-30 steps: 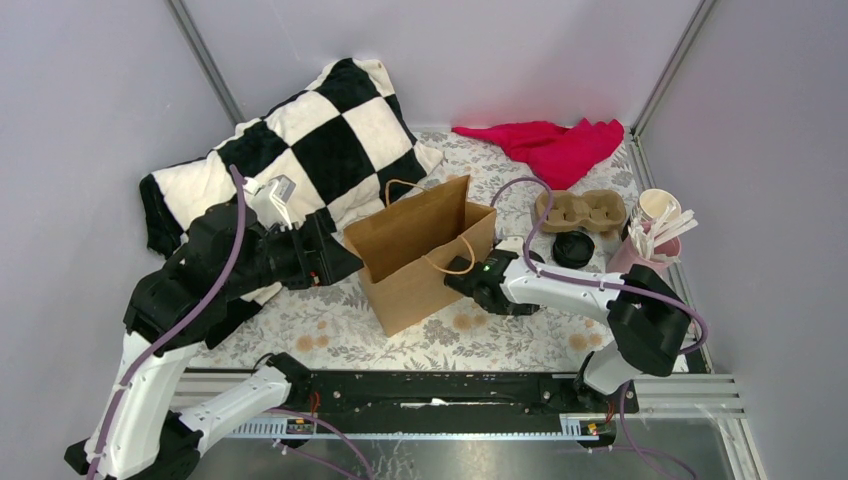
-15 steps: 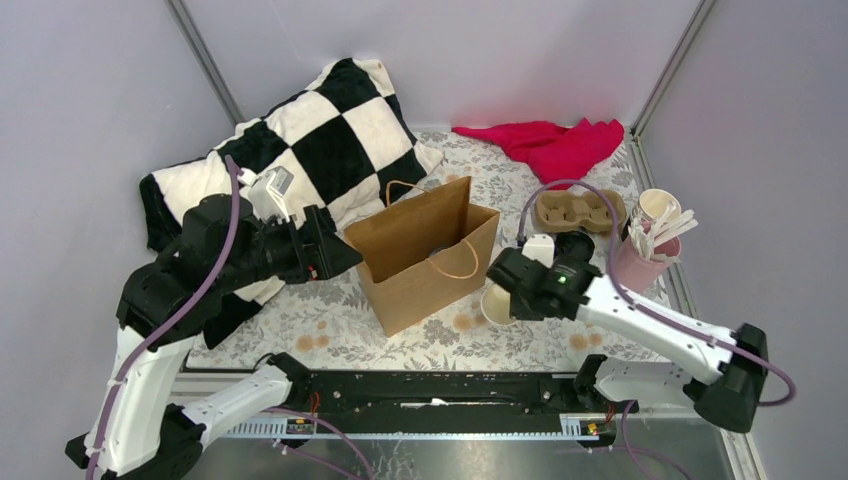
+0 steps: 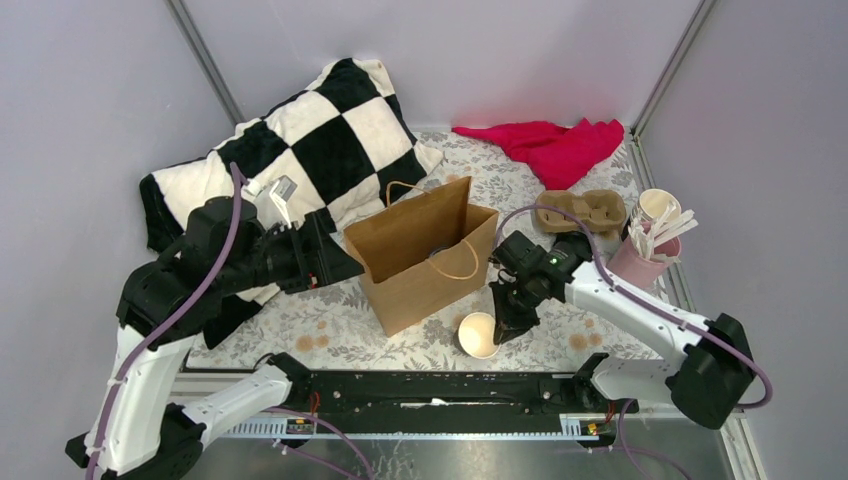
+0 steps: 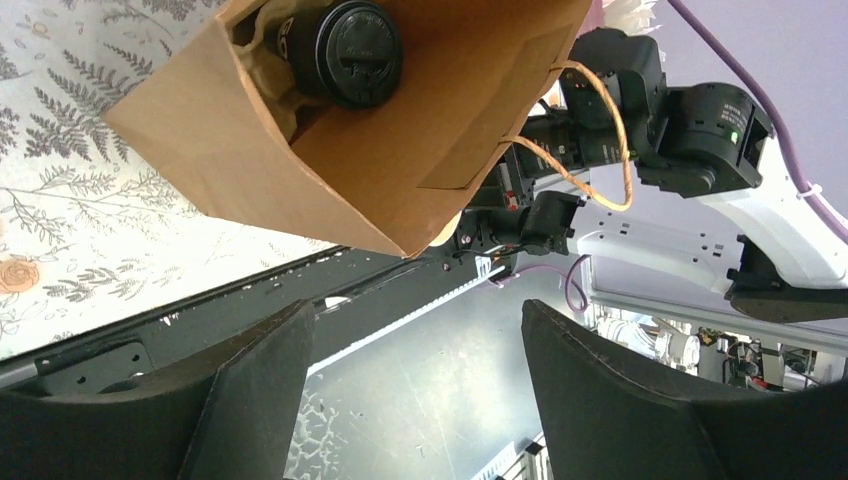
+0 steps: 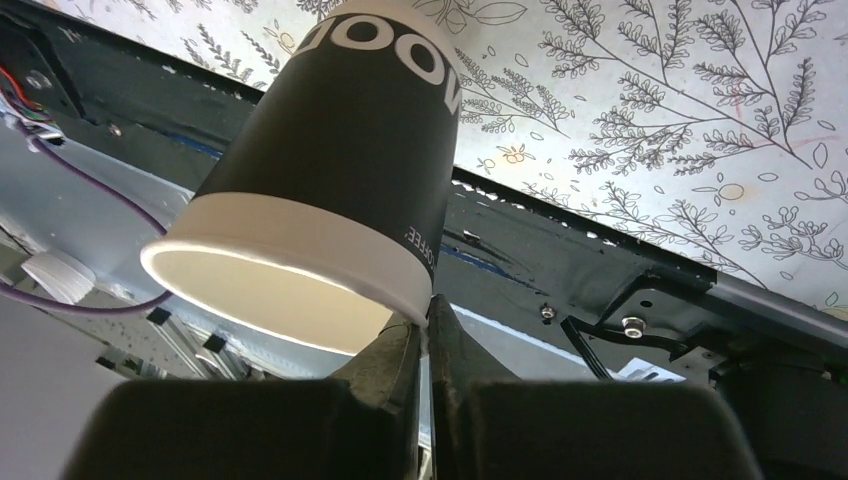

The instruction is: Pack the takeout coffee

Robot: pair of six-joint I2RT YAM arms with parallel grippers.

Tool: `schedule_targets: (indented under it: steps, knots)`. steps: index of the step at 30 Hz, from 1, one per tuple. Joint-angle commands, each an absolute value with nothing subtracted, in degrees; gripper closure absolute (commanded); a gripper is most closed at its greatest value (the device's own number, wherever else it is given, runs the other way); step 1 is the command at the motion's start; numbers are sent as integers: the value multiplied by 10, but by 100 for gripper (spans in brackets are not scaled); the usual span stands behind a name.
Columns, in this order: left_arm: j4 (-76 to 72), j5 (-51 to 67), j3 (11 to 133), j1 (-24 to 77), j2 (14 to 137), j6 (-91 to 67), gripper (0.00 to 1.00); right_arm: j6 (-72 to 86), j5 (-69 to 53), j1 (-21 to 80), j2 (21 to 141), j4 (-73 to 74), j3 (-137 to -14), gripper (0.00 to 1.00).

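My right gripper [image 3: 497, 325] is shut on the rim of a black coffee cup [image 3: 478, 335] that has no lid. It holds the cup tilted near the table's front edge, to the right of the brown paper bag [image 3: 425, 250]. In the right wrist view the cup [image 5: 345, 150] shows white lettering and a white rim band pinched between the fingertips [image 5: 428, 312]. A second black cup with a black lid [image 4: 345, 45] sits inside the bag [image 4: 300, 150]. My left gripper [image 3: 340, 262] is open and empty at the bag's left side, and the left wrist view [image 4: 415, 320] shows its jaws spread.
A cardboard cup carrier [image 3: 580, 210] lies behind the right arm. A white paper cup [image 3: 658, 208] and a pink cup of stirrers [image 3: 645, 258] stand at the right edge. A checkered pillow [image 3: 300, 140] and a red cloth [image 3: 555, 145] lie at the back.
My right gripper has carried the lidless cup from beside the bag towards the front edge. The left arm has barely moved.
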State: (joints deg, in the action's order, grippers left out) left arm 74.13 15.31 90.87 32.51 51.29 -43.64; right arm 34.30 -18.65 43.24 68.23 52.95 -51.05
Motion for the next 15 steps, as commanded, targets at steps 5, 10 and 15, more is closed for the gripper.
schedule_targets:
  steps: [5,10,15]
  knots:
    - [754,164,853,320,466,-484,24,275,-193,426,759,555,-572,92]
    - [748,173,841,317,476,-453,26,281,-180,426,768,552,-596,82]
    - [700,184,813,317,464,-438,27,298,-181,426,778,530,-588,78]
